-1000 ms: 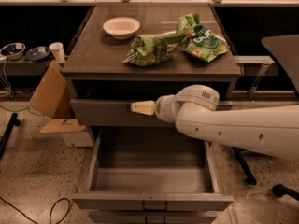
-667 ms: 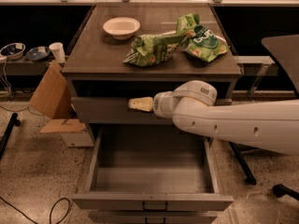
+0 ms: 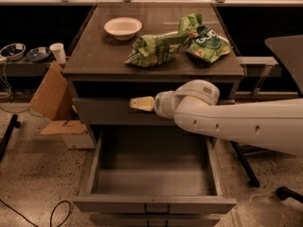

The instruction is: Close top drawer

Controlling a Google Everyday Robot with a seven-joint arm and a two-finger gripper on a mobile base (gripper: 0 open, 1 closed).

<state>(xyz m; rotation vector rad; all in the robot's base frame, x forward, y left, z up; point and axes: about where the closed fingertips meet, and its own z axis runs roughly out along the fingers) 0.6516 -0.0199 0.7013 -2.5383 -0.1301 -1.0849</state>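
The top drawer (image 3: 104, 111) shows as a wide grey front panel just under the tabletop, with a dark gap above it. It stands a little out from the cabinet. My gripper (image 3: 140, 104), a cream tip on the white arm (image 3: 227, 119), points left and lies against the middle of that panel near its upper edge. The arm hides the drawer's handle. Below, a lower grey drawer (image 3: 154, 204) is pulled far out, and its box is bare inside.
On the cabinet top (image 3: 90, 60) sit a white bowl (image 3: 122, 27) and two green snack bags (image 3: 154, 51) (image 3: 208, 42). Cardboard pieces (image 3: 49, 96) lean at the left. A low shelf holds bowls and a cup (image 3: 58, 52). A chair base (image 3: 284, 193) stands at the right.
My gripper and arm have shifted slightly left and up along the top drawer's front. The top drawer has moved in slightly.
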